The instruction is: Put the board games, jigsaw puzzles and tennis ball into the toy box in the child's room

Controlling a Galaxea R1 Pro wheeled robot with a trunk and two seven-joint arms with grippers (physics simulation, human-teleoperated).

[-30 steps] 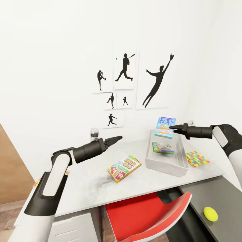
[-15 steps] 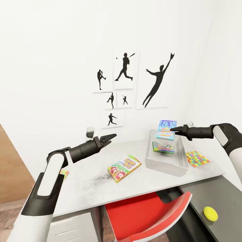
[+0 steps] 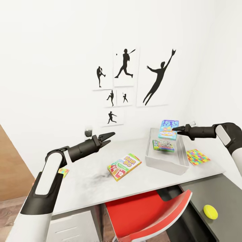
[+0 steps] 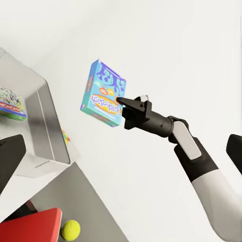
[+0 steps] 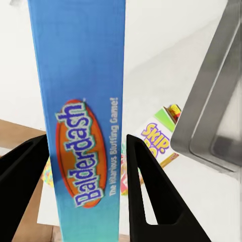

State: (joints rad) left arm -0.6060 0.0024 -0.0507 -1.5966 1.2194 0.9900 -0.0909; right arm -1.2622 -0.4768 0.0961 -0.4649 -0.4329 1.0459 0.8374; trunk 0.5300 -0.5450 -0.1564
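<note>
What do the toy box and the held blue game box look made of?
Toy box: likely moulded plastic, matte light grey, with smooth sloped walls and rim. Blue game box in the right gripper: probably printed cardboard, slight sheen; flat faces, crisp edges, "Balderdash" artwork.

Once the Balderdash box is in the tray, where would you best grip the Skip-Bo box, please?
Probably across its two long edges, from above with the left gripper. The Skip-Bo box lies flat on the table, thin, with open space all around, left of the toy box.
</note>
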